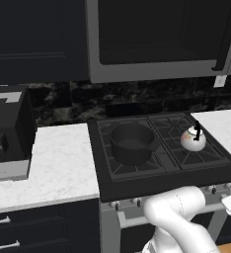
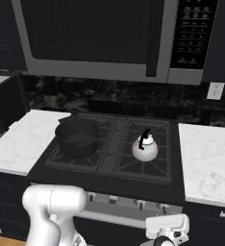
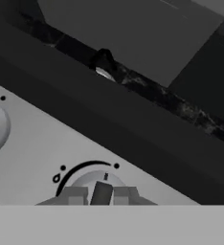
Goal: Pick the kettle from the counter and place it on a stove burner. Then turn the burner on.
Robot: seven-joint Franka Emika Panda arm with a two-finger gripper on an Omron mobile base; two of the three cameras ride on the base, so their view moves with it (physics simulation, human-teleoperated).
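I count one kettle, one pot, one microwave, one toaster, and two knobs near my hand.

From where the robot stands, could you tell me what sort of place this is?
A rendered home kitchen: a black gas cooktop carrying a kettle and a dark pot, a microwave overhead, and white marbled counter alongside.

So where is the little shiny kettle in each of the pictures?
Left base view: the kettle sits on the right front burner of the stove, right of the dark pot.
Right base view: the kettle is on the right-hand grate, again right of the pot.
Hand view: a black handle and silvery sliver peek over the stove edge, probably the kettle.
Shared landmark: the pot.
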